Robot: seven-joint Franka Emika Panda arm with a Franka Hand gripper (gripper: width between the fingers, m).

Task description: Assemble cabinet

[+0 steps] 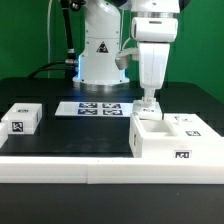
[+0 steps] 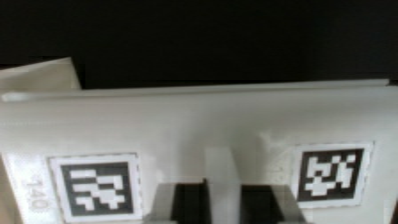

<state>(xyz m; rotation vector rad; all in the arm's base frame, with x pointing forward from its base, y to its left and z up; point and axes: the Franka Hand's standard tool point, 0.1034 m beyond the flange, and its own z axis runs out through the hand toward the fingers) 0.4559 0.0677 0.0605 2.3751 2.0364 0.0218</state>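
Note:
The cabinet (image 1: 165, 142) is a large open white box with a marker tag on its front, at the exterior view's right. My gripper (image 1: 148, 104) reaches straight down onto a separate tagged white piece behind it. In the wrist view the held piece fills the lower part as a white face with two tags. The dark fingers (image 2: 192, 202) sit tight on either side of a thin white wall, so my gripper (image 2: 226, 205) is shut on it. A small white tagged panel (image 1: 22, 118) lies at the left. Another tagged panel (image 1: 192, 124) closes the cabinet at the right.
The marker board (image 1: 95, 108) lies flat in front of the white robot base (image 1: 100, 55). A white raised ledge (image 1: 90, 172) runs along the table's front edge. The table surface is black.

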